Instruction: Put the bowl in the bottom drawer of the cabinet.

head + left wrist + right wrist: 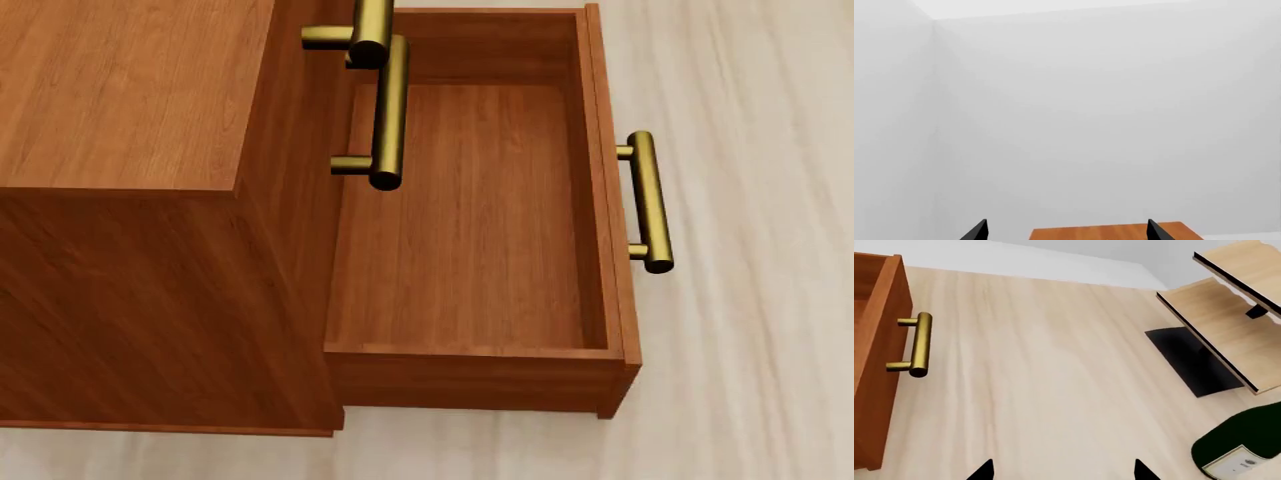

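bottom drawer [467,230] pulled fully out of cabinet [127,95], bare inside, open tabletop [761,330] to its right | bowl in no view | right wrist alone shows light wooden rack [1217,322], dark green bottle [1244,442] | left gripper [1066,231], right gripper [1062,471] fingertips spread wide, holding nothing

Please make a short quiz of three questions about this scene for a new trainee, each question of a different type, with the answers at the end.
1. True or false: the bottom drawer of the cabinet is pulled out and holds nothing.
2. Multiple choice: where is the bowl? A) in the bottom drawer B) on the cabinet top C) in no view
3. Short answer: in the right wrist view, which dark green thing stands on the table beside the light wooden rack?

Key: 1 true. 2 C. 3 a bottle, seen only in part.
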Motion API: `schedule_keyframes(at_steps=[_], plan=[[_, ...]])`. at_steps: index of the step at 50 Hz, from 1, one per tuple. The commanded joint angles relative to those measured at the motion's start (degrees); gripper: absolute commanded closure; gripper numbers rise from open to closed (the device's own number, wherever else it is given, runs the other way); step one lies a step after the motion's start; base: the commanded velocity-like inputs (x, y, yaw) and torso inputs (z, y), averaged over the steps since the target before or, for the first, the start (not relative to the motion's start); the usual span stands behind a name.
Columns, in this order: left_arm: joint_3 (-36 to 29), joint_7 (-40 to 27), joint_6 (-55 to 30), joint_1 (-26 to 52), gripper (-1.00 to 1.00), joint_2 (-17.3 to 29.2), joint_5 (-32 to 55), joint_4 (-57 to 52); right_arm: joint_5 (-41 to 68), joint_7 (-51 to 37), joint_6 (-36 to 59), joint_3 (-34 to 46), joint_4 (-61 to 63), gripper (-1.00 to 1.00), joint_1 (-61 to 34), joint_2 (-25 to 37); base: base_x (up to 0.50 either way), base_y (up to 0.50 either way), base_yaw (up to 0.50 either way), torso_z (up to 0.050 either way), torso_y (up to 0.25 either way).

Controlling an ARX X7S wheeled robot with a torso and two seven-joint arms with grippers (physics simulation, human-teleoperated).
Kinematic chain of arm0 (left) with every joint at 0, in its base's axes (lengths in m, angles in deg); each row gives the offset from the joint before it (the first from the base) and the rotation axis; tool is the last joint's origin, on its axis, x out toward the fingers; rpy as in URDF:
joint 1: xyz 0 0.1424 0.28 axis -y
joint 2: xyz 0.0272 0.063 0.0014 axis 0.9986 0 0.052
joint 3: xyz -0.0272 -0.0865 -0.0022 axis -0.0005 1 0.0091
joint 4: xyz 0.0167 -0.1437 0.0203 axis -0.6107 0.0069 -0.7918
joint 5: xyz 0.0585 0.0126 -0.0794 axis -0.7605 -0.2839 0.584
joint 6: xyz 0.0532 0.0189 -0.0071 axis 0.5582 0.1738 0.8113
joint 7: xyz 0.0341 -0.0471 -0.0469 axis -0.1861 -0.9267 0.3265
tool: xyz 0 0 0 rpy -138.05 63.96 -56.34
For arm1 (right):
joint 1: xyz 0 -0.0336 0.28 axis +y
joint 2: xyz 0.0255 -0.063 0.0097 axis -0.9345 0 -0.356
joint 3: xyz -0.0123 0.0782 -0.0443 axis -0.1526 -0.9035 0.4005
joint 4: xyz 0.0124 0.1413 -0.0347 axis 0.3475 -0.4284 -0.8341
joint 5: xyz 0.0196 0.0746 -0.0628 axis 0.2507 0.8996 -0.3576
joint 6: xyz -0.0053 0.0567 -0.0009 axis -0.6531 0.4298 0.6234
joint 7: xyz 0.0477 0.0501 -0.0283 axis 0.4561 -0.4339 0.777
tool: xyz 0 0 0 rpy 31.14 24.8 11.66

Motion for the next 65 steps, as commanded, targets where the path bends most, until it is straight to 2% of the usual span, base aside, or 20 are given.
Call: schedule_keyframes(at_steps=[1, 5, 21, 28, 40, 52, 65], plan=[[-0.07, 0.07, 0.72, -0.62, -1.00, 0.10, -0.09, 0.03, 1.88, 2.91, 1.59, -8.40, 1.20, -1.00, 5.51, -0.98, 0.00, 0.00, 0.00, 0.000, 0.000], [0.15, 0.17, 0.88, -0.95, -1.00, 0.41, -0.03, 0.04, 3.39, 3.58, 1.74, -11.43, 1.61, -1.00, 7.54, -0.95, 0.00, 0.00, 0.00, 0.000, 0.000], [0.18, -0.63, 0.48, -0.06, -1.00, 0.80, 1.06, 0.14, 0.75, 7.58, 4.50, -14.32, 1.47, -1.00, 9.19, -3.11, 0.00, 0.00, 0.00, 0.000, 0.000], [-0.65, -0.44, 1.06, -0.24, -1.00, 0.59, 0.43, 0.43, -0.81, 11.30, 5.92, -19.58, 1.39, -1.00, 11.03, -4.61, 0.00, 0.00, 0.00, 0.000, 0.000], [-1.10, -0.87, 1.11, -0.07, -1.00, 0.61, 0.69, 0.34, -9.27, 18.38, 7.71, -20.57, 0.65, -1.00, 10.49, -6.61, 0.00, 0.00, 0.00, 0.000, 0.000], [-1.42, -1.19, 1.18, 0.13, -1.00, 0.84, 0.93, 0.31, -28.67, 30.80, 3.66, -12.59, 0.56, -1.00, 12.50, -10.88, 0.00, 0.00, 0.00, 0.000, 0.000], [-1.76, -1.09, 1.88, -0.48, -1.00, 1.03, 0.59, 0.32, -37.39, 33.97, -1.50, -4.56, -2.37, -1.00, 13.83, -11.79, 0.00, 0.00, 0.00, 0.000, 0.000]])
